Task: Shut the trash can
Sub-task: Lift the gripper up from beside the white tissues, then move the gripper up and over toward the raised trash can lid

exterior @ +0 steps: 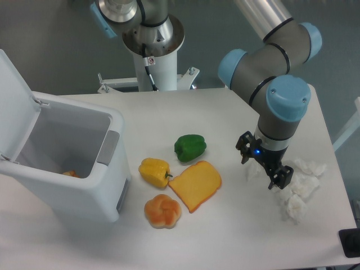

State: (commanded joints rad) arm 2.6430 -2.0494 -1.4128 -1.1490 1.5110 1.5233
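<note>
Plainly nothing was done yet: the trash can stood at the table's left edge, lid upright; the gripper, seemingly open and empty, hovered near the right edge.

A white table is seen carrying all items. The trash can is stood at its left side, lid raised. Near the centre are laid a green pepper, a yellow pepper, a slice of toast and a bread roll, closely grouped. Crumpled white paper is scattered at the right side. A dark object is noted at the lower right edge.
</note>
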